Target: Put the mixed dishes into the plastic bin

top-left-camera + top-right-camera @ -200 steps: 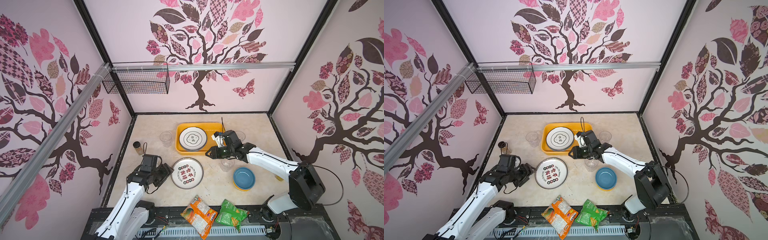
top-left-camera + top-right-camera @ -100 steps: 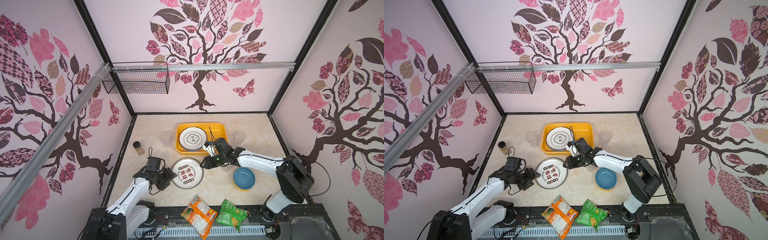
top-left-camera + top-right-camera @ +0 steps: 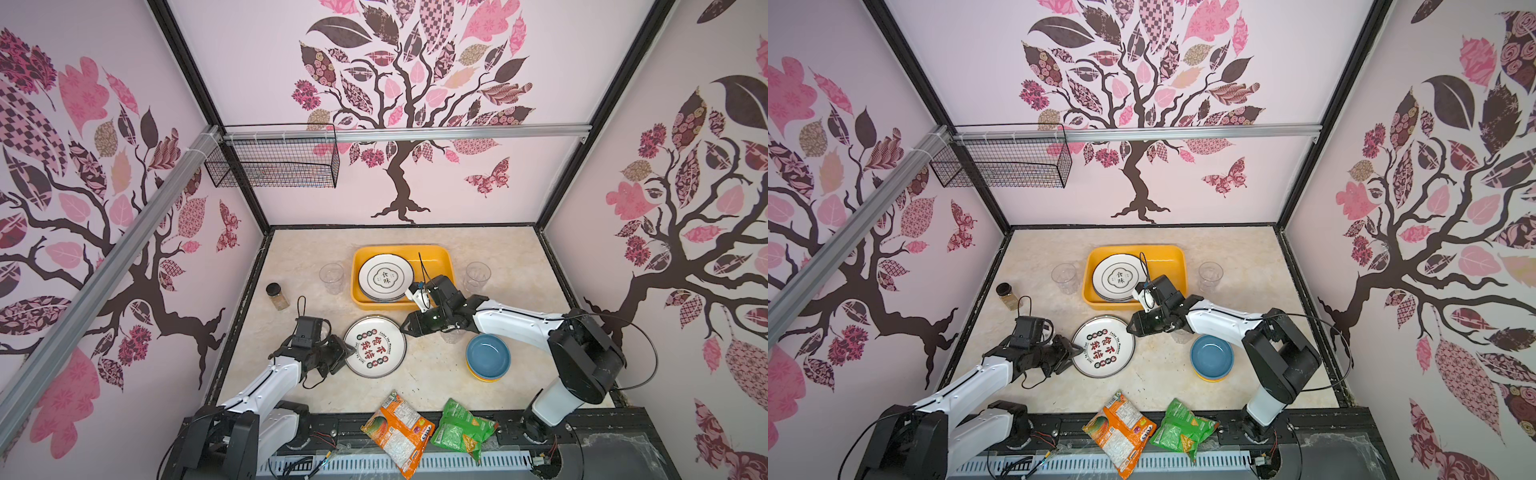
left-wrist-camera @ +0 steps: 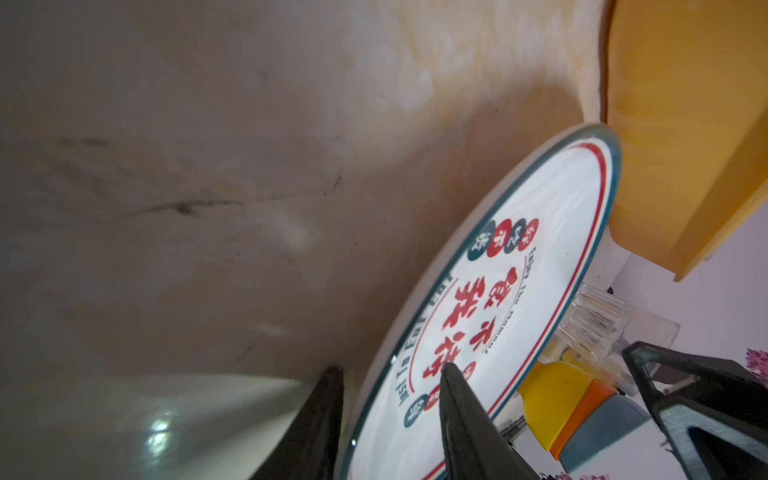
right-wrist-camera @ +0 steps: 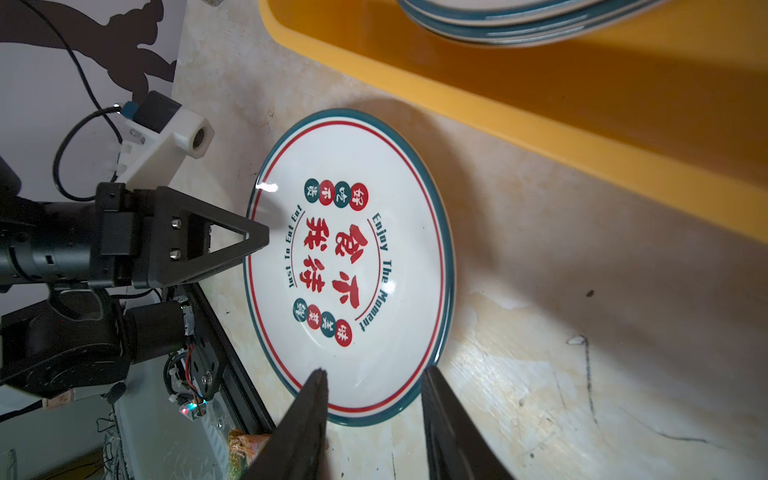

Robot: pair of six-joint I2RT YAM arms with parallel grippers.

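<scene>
Plate [image 3: 375, 346] rim lies between the close-set jaws of the left gripper [image 4: 390, 370] (firm pinch: cannot tell) and, roughly opposite, the parted, empty jaws of the right gripper [image 5: 374, 370]; plate flat on table [image 3: 415, 241] just beside plastic bin [image 3: 440, 253], so seat both pinches fully, then lift level over its wall.

Clear cup [image 3: 453, 337] barely peeks out from under the right arm [image 3: 515, 322] in both top views. Red-lettered plate [image 4: 540, 232] runs off the left wrist frame, and the stacked plates [image 5: 519, 29] are cropped in the right wrist view.
</scene>
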